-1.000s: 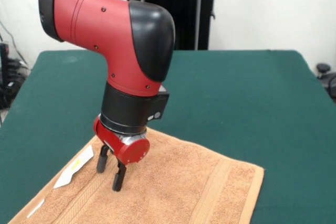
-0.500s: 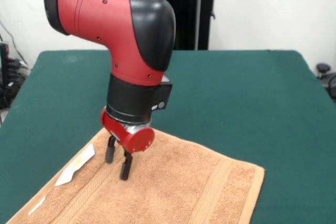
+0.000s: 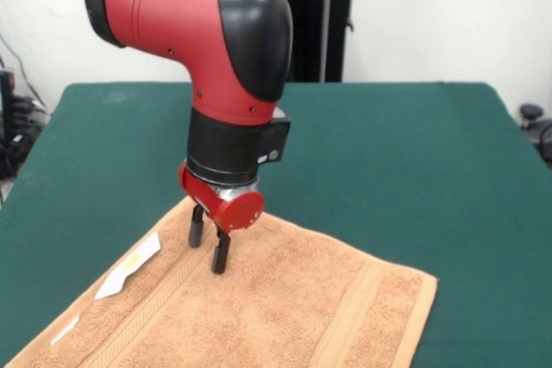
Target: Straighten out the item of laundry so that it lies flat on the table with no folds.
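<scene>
One towel (image 3: pixel 285 308), orange-tan, spread flat at near left of table (image 3: pixel 414 161); two woven border bands; two white tags, larger (image 3: pixel 128 266) and smaller (image 3: pixel 65 329), at left edge. One gripper (image 3: pixel 209 249), fingers parted, empty, tips just above or touching cloth. Against a second ago: gripper shifted right and farther back; towel barely changed.

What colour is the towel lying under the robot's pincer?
Orange-tan, with woven border bands; the towel shows best in the front view.
</scene>
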Motion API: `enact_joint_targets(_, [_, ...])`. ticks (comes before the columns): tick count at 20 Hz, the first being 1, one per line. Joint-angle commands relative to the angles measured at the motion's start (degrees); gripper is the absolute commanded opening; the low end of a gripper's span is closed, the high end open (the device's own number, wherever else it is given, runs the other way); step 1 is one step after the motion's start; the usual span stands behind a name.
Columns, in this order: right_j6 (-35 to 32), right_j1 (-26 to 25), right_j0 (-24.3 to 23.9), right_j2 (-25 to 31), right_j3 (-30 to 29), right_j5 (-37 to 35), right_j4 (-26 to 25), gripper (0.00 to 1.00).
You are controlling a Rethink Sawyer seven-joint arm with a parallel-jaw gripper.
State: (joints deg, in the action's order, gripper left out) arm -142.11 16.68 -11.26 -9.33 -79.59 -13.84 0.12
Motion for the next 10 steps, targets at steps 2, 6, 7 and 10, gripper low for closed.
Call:
enact_joint_targets(2, [-3.25,-3.44,0.56,7.81,-11.82,-1.5,-1.25,1.0])
enact_joint_targets(6, [-3.36,-3.18,0.52,7.77,-12.23,-1.57,-1.1,1.0])
enact_joint_targets(7, [-3.42,-3.18,0.48,7.84,-12.35,-1.49,-1.05,1.0])
enact_joint_targets(10, [-3.55,-3.16,0.42,7.95,-12.75,-1.34,-0.94,1.0])
